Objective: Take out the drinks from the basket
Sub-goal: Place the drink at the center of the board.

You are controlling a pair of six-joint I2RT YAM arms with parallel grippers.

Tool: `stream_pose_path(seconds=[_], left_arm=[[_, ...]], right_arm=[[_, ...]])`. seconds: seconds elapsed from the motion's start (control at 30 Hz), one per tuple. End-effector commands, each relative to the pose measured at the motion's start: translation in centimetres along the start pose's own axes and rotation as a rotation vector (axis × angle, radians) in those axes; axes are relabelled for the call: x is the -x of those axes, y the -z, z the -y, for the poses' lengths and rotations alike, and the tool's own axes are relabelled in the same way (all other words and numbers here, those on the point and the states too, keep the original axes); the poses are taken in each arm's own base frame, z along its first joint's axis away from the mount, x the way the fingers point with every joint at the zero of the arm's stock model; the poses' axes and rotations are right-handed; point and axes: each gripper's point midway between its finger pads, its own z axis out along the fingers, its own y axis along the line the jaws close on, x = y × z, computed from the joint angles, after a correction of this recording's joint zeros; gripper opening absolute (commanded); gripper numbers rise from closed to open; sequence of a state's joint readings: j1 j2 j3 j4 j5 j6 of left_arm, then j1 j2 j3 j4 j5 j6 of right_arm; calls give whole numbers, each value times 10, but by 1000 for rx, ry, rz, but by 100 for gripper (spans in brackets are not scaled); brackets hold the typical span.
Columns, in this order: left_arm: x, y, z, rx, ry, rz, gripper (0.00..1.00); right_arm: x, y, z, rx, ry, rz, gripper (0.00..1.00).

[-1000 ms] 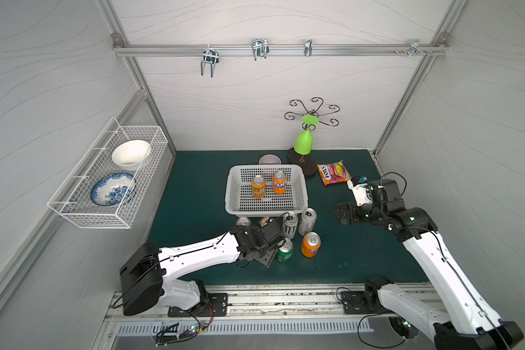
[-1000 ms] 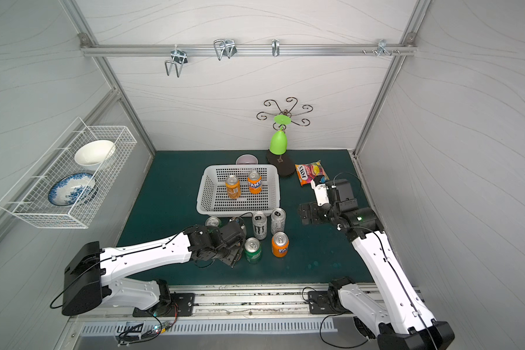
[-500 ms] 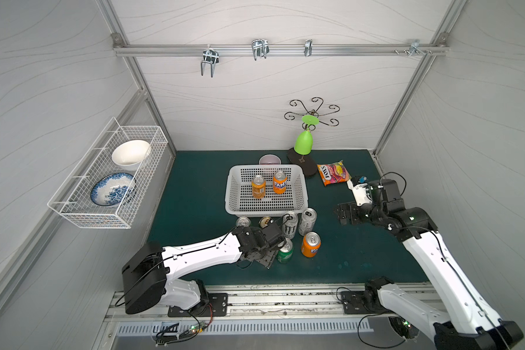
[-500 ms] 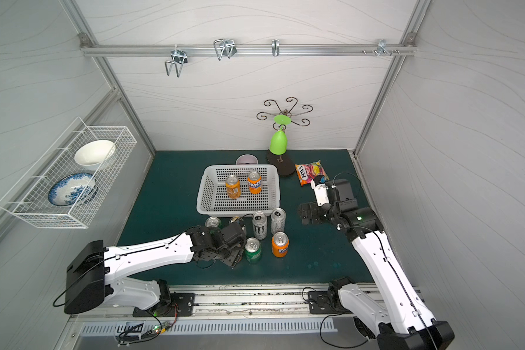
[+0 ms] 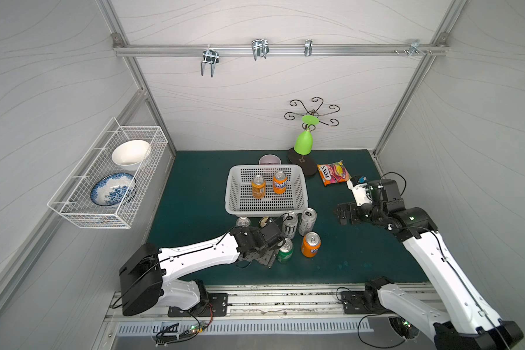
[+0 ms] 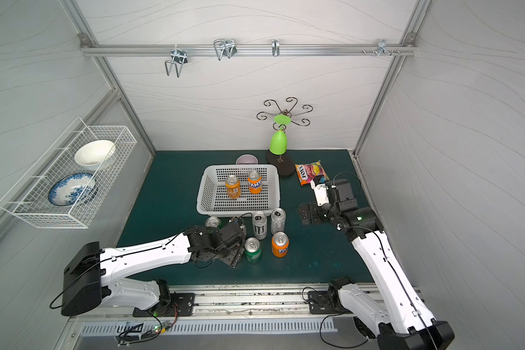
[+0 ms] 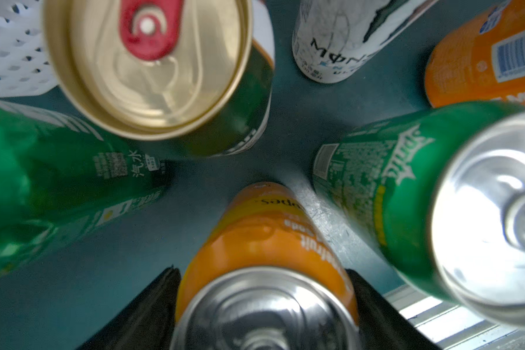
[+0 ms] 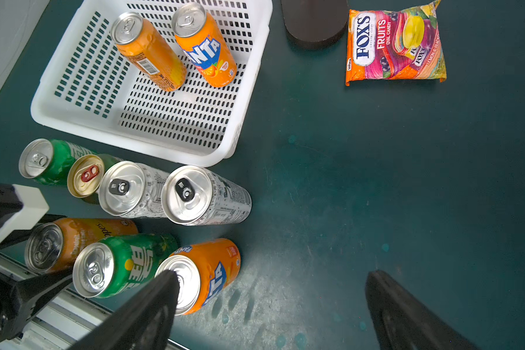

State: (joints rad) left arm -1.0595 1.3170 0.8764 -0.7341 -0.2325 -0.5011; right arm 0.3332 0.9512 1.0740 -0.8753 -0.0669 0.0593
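The white basket [image 5: 264, 210] holds two upright orange drinks [image 5: 258, 187] [image 5: 279, 182]. In front of it on the green mat stand a green can [image 5: 243, 222], a gold-topped can [image 5: 264, 221], two tall silver cans [image 5: 290, 225] [image 5: 307, 221], another green can [image 5: 285, 250] and an orange can [image 5: 311, 245]. My left gripper [image 5: 269, 256] is low beside them. Its black fingers [image 7: 152, 309] flank a further orange can [image 7: 264, 242] that stands on the mat, jaws open. My right gripper [image 8: 272, 275] hovers open and empty to the right of the cans.
A candy bag [image 5: 333, 172] lies at the back right. A green cup on a dark-based stand [image 5: 303, 142] and a small bowl [image 5: 269, 159] sit behind the basket. A wire rack with bowls [image 5: 109, 175] hangs on the left wall. The metal rail [image 5: 255, 294] runs along the front.
My left jaws have widened a little around the orange can on the mat. Both arms have barely moved.
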Motion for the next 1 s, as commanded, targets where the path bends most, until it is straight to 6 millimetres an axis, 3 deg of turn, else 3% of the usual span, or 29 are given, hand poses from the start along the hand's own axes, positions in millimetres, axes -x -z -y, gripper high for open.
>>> stream_pose_path(seconds=[0.0,0.17,0.47,0.63,0.77,0.97], left_arm=[[16,20,0,-9,1,67,88],[25,43,-4,-25,-22,125,93],[62,104,-13,-59,-48,323,98],[82,121,-46,-54,36,392,98],[97,125,-77,-42,114,436,98],[107,121,-113,-46,239,458,98]], right_arm=[[5,4,1,-8,5,13,99],[12,6,0,-2,-2,25,99],[26,6,-12,61,-25,44,99],[36,-2,-18,79,-22,36,99],[45,-23,-29,36,50,-10,99],[75,-59,-62,77,132,-30,99]])
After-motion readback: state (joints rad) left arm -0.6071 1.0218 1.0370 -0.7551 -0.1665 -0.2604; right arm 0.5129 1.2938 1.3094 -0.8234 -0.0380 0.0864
